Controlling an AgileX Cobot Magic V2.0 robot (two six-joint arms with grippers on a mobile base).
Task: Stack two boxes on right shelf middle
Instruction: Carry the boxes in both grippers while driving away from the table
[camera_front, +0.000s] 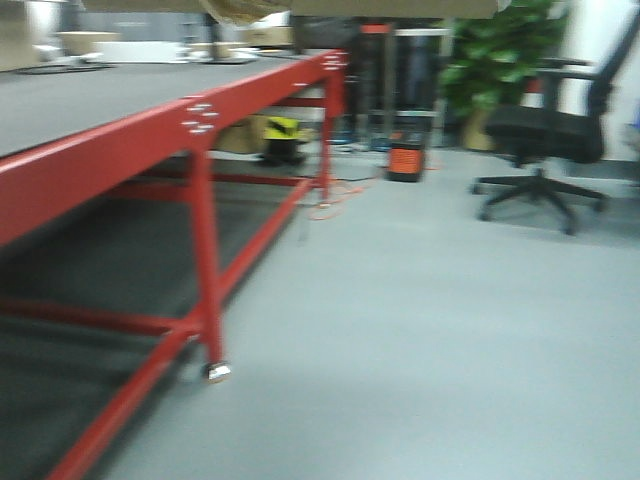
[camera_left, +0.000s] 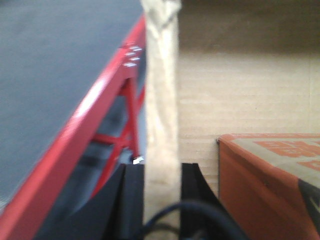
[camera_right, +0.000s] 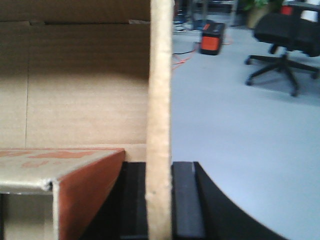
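1. Both hands work as a pair. The left hand (camera_left: 161, 172) is clamped on one side wall of the open cardboard carton (camera_left: 240, 95). The right hand (camera_right: 159, 170) is clamped on the opposite wall, with a black finger on each face.
2. The blur suggests the base is travelling, so the step in hand looks like carrying. It goes best with both grips level and at equal height, so the thin walls neither twist nor tear.
3. One orange-printed box (camera_right: 85, 190) sits inside the carton, between the hands and close to each gripped wall. A tilt could make it slide.
4. The carton hangs off the table (camera_front: 100, 100), just outside its red long edge (camera_left: 75, 125). Hold that gap as far as the far corner (camera_front: 335, 60).
5. No steel shelf shows in any view, so placing seems some way off. An office chair (camera_front: 545, 135) stands well apart on the right.
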